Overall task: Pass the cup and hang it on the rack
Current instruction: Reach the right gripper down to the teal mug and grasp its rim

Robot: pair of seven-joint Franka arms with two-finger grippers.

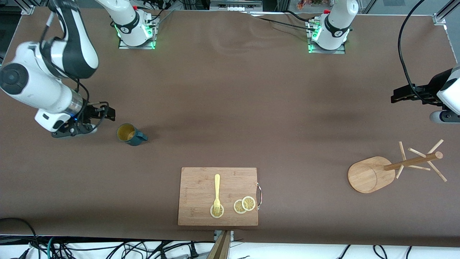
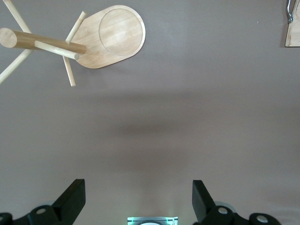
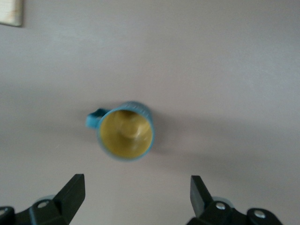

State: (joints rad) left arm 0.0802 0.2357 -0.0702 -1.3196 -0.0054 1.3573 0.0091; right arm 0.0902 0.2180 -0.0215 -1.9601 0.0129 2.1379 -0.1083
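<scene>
Standing upright on the surface, the cup [image 1: 130,134] is just beside the right tool [image 1: 102,114], fingers apart, its handle pointing away; the left tool [image 1: 397,96], also apart, waits near the rack [image 1: 370,174].

A teal cup [image 3: 125,136] is seen upright on the brown desk [image 3: 225,70], its yellowish inside facing the camera and its handle sticking out to one side. The right gripper [image 3: 137,199] is held above the desk with its two dark fingers [image 3: 72,192] spread wide, clear of the cup. A corner of a light wooden board [image 3: 10,11] is seen at the frame edge, well apart from the cup.
</scene>
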